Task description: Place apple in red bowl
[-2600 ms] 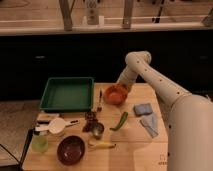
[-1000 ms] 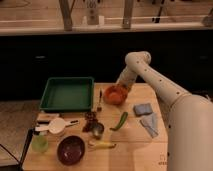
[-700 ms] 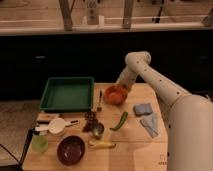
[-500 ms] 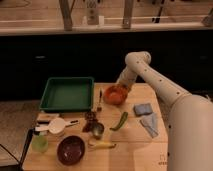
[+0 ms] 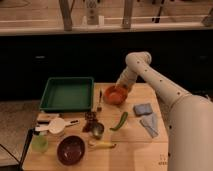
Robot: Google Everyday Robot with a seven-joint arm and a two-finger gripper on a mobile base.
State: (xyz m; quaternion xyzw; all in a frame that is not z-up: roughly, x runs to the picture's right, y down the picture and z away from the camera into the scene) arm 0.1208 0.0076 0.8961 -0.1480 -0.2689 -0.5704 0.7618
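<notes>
The red bowl point(image 5: 114, 95), small and bright orange-red, sits on the wooden table point(image 5: 150, 155) near its far edge, right of the green tray. My gripper point(image 5: 122, 86) hangs at the bowl's far right rim, reaching down from the white arm point(image 5: 150, 75) that comes in from the right. The apple does not show as a separate thing. It is hidden by the gripper or lies low in the bowl, and I cannot tell which.
A green tray point(image 5: 67, 93) lies at the far left. A fork point(image 5: 100, 100), a green pepper point(image 5: 120, 121), blue cloths point(image 5: 146, 116), a metal cup point(image 5: 97, 130), a banana point(image 5: 102, 145), a dark maroon bowl point(image 5: 71, 149), a white scoop point(image 5: 56, 125) and a green cup point(image 5: 40, 142) are spread over the table.
</notes>
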